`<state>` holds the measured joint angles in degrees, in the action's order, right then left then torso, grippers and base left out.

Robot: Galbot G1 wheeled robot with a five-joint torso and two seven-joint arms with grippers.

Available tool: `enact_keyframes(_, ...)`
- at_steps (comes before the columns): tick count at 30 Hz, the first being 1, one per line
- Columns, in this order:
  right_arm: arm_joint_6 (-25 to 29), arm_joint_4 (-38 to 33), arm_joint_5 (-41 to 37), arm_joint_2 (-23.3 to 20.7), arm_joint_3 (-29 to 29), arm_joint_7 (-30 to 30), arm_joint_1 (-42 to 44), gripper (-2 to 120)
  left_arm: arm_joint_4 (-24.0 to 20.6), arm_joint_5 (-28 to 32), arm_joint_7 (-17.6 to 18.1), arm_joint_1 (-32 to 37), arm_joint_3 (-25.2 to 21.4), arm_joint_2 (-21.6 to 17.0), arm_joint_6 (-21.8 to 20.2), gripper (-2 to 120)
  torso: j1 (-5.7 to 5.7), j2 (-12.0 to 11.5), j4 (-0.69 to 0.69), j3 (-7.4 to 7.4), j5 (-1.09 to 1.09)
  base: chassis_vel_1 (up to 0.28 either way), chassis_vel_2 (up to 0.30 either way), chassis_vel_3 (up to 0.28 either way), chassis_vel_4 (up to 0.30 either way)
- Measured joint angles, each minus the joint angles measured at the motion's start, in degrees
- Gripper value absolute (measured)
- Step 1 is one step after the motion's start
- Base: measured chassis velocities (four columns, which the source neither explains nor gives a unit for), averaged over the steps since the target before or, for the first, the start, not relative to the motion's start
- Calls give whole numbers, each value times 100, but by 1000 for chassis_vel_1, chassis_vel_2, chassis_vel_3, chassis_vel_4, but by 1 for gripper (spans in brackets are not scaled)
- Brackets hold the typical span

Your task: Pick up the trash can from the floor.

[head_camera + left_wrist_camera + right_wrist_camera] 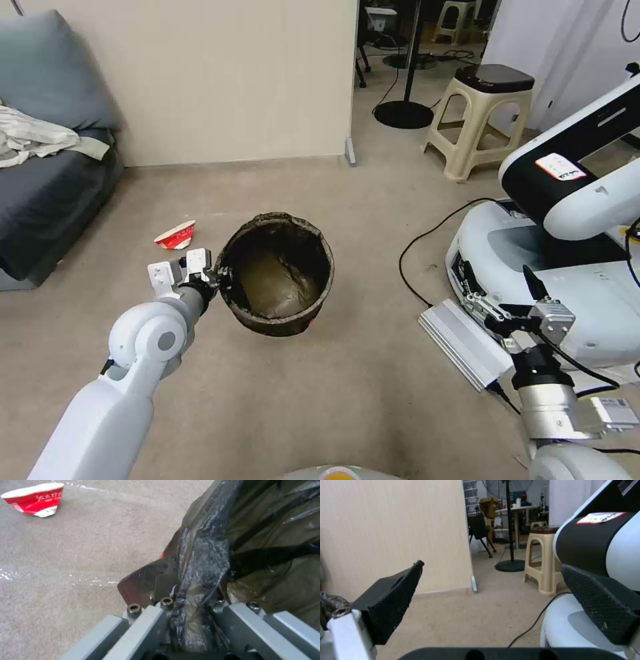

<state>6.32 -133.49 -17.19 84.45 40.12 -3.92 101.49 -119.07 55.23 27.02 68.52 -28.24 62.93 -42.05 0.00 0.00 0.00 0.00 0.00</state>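
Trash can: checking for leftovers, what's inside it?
The trash can, gripped at its rim by the left gripper, shows just the dark bag lining it; whatever lies under the bag is covered.

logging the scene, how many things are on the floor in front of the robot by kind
trash can, rim gripped by the left end effector: 1
crushed red-and-white paper cup: 1
beige plastic stool: 1
fan stand base: 1
silver ribbed metal box: 1
total: at least 5

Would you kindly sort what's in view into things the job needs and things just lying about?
Job: trash can, left gripper shut on its rim, floor.
Lying about: crushed paper cup, beige stool, sofa, right gripper, open, idle.
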Motion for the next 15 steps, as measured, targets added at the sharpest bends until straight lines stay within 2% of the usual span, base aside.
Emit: enact_keyframes(15,-10,-8,0,-11,15,-3,-11,100,44,-2,-8,-58,42,7,4,2,0,0,0,0,0,0,0,0,0)
